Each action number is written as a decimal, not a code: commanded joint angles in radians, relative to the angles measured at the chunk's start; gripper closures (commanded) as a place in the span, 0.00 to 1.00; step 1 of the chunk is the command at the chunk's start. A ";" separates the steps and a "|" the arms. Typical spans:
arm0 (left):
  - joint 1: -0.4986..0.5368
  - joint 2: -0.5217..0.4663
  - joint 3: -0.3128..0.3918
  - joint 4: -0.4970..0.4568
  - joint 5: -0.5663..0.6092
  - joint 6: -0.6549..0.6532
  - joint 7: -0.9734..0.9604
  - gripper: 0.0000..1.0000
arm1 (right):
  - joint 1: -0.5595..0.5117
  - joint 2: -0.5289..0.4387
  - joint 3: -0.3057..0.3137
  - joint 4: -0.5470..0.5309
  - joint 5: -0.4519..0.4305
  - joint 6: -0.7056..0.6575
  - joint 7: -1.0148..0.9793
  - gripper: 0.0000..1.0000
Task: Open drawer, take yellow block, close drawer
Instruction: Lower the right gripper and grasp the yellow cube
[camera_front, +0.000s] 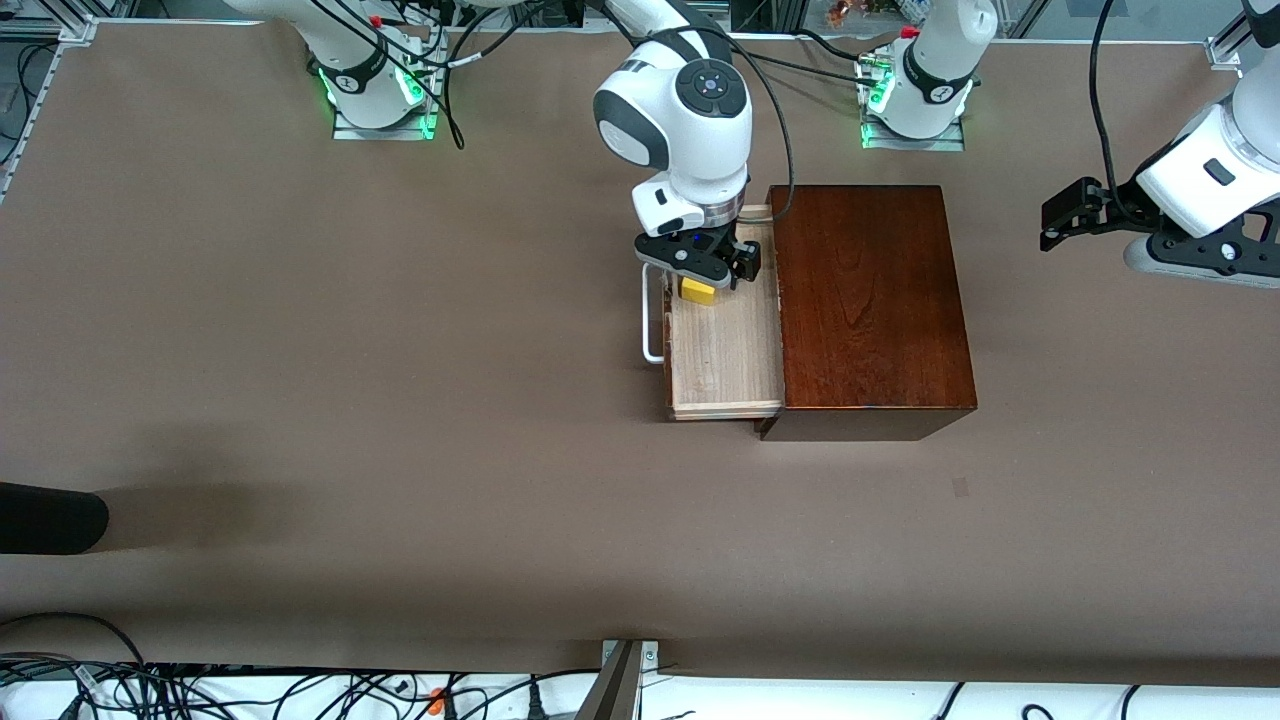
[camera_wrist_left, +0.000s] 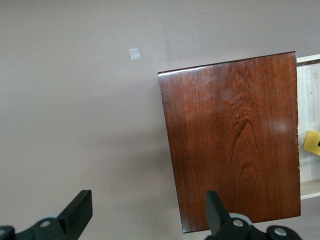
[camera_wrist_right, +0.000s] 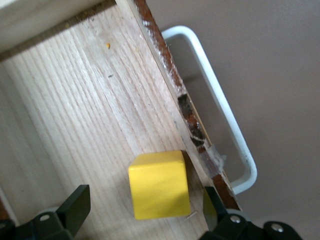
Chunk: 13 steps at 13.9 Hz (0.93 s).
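Front view: drawer (camera_front: 725, 350) pulled out of wooden box (camera_front: 868, 300), right gripper (camera_front: 700, 272) over yellow block (camera_front: 698, 290) in drawer; left wrist view: left gripper (camera_wrist_left: 145, 215) wide open, empty, above table (camera_wrist_left: 75, 125); right wrist view: fingers (camera_wrist_right: 75, 205) spread, straddling block w/o touching, near white handle (camera_wrist_right: 220, 105).

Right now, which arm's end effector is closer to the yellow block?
Right. The right end effector is open directly over the yellow block in the open drawer. The left end effector, also open, waits over bare table past the wooden box.
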 joint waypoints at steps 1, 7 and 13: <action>-0.005 0.006 0.002 0.019 -0.020 -0.007 0.013 0.00 | 0.019 0.036 -0.017 0.035 -0.016 0.019 0.022 0.00; -0.011 0.006 0.002 0.019 -0.021 -0.005 0.009 0.00 | 0.019 0.063 -0.016 0.034 -0.016 0.029 0.014 0.00; -0.013 0.006 0.002 0.019 -0.021 -0.004 0.007 0.00 | 0.016 0.071 -0.017 0.034 -0.016 0.049 -0.002 0.02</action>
